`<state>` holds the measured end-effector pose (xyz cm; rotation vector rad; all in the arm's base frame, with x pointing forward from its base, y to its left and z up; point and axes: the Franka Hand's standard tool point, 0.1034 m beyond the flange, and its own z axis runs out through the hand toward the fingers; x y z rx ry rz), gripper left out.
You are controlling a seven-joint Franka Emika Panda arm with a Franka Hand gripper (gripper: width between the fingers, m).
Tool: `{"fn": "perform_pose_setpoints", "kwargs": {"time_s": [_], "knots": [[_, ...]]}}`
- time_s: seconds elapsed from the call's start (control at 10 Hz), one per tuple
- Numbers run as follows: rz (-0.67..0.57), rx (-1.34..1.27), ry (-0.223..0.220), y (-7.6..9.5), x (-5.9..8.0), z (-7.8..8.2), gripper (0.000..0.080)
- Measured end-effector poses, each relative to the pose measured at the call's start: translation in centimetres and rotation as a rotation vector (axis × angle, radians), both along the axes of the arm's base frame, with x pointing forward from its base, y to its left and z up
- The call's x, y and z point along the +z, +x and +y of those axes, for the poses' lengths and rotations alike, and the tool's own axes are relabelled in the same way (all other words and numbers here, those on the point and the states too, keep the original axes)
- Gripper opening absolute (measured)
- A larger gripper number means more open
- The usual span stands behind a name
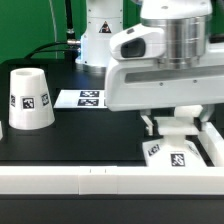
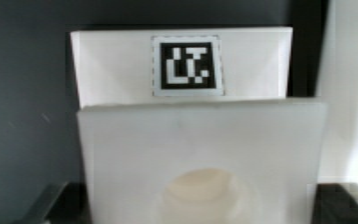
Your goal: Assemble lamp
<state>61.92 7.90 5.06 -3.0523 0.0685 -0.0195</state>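
Note:
The lamp's flat square base point(image 1: 178, 156) lies at the front of the exterior view's right, close to the white rail, with tags on its top and side. My gripper point(image 1: 176, 128) stands straight above it. In the wrist view the base point(image 2: 194, 120) fills the frame, showing a tag and its round socket point(image 2: 204, 196). The dark fingers point(image 2: 51, 206) press against its two side edges, so the gripper is shut on the base. The tapered shade point(image 1: 28, 100) stands upright at the exterior view's left, apart from the gripper. The bulb is just behind the top of the base.
The marker board point(image 1: 82, 98) lies flat on the black table behind the base, between the shade and the arm. A white rail point(image 1: 90, 182) runs along the front edge. The arm's white body fills the upper right of the exterior view.

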Motion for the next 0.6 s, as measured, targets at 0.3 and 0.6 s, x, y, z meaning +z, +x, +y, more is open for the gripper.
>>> {"fn": "perform_pose_setpoints", "kwargs": {"time_s": [0.3, 0.6], "knots": [[0.006, -0.004, 0.003, 1.5, 0.1, 1.0, 0.0534], [0.010, -0.005, 0.003, 1.6, 0.1, 1.0, 0.0534]]}}
